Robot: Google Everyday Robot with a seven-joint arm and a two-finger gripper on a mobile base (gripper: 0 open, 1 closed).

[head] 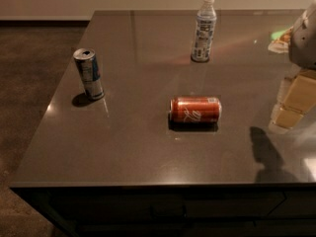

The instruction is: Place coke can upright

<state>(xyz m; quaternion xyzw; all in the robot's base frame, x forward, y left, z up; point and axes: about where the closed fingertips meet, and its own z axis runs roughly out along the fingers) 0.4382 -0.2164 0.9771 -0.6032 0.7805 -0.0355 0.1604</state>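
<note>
Coke can (195, 109) lying sideways mid-tabletop (123, 147), blue can (89, 74) left, bottle (203, 28) far, end effector (292, 105) right edge, grip state open

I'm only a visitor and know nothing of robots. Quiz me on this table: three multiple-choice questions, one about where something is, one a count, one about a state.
1. Where is the gripper in relation to the coke can?
A. At the right edge of the view, apart from the can
B. Directly above the can
C. At the table's left edge

2. How many drink containers are on the table?
A. Two
B. Three
C. Five

3. How does the coke can lie?
A. Upright
C. Crushed flat
B. On its side

Answers:
1 A: bare tabletop separates the gripper from the can.
2 B: the coke can, the blue-and-silver can and the plastic bottle.
3 B: its long side rests on the table, while the other two stand upright.
</note>
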